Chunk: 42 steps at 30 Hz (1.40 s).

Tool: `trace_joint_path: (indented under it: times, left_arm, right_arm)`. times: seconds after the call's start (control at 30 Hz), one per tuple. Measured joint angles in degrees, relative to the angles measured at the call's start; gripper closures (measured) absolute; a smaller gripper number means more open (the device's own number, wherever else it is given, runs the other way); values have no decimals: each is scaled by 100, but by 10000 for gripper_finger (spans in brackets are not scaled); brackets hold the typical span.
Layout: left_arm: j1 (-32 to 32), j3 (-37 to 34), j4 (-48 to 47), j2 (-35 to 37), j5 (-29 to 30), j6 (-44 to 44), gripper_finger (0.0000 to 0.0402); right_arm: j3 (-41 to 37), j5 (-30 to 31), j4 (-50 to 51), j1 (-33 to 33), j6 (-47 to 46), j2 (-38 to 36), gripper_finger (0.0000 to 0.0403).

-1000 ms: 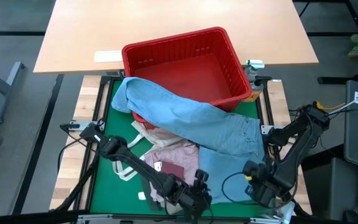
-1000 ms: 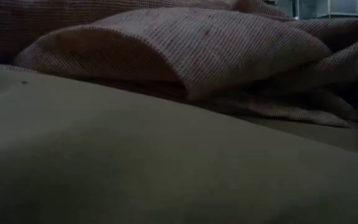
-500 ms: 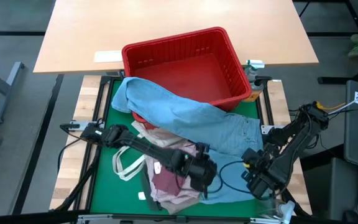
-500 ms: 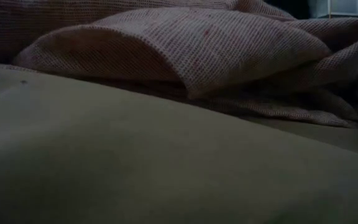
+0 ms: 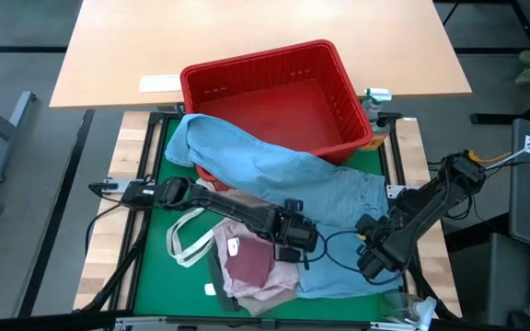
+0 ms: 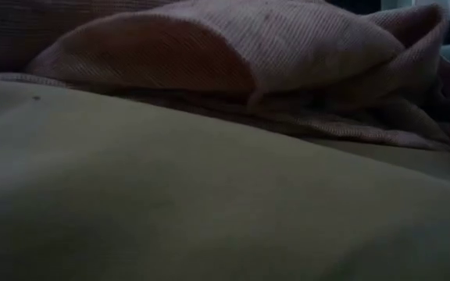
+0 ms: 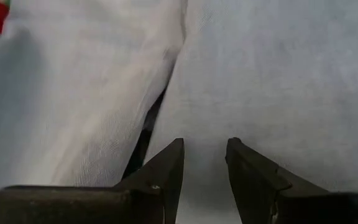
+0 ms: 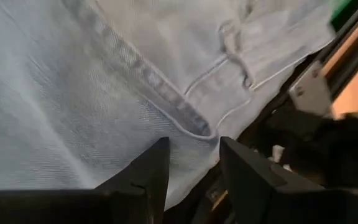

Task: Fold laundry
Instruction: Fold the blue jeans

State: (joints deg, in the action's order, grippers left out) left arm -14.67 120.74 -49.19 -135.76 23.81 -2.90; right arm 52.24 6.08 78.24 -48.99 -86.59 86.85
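Note:
Light blue denim jeans lie slantwise from the red basket's near left corner down to the table's near right, over the other laundry. A mottled pink top lies beside them and fills the back of the low view, behind beige cloth. My left gripper hovers open over the denim near the pile's middle. My right gripper stands open over the jeans' seamed edge by the table's right side. Neither has anything between its fingers.
The red plastic basket stands at the far middle of the green mat. A white tote bag's straps lie left of the pink top. A black cable loops over the denim between the grippers. The metal frame edge is close to my right gripper.
My left gripper has swung from the table's near edge toward the far side, lowering over the jeans. My right gripper has tipped down and moved a little left and away from the near edge. The pink top has shifted slightly in the low view.

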Motion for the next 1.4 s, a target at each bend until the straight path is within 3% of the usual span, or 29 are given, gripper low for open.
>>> trace_joint_path:
  times: [0.23,0.4,0.9,1.2,1.4]
  left_arm:
    - [42,-246,148,2,44,-2,284]
    - [43,-256,243,2,44,0,284]
    - [-186,0,119,146,49,55,284]
    - [-804,243,610,166,-611,-88,284]
    - [-1324,242,940,104,-778,-144,284]
  right_arm:
    - [-831,-782,-907,0,-17,0,260]
    - [-936,-939,-950,0,-57,0,260]
    - [520,-912,1191,-15,-36,0,260]
    - [1382,-734,-382,-48,5,-9,260]
    - [1354,144,-1962,-445,265,71,260]
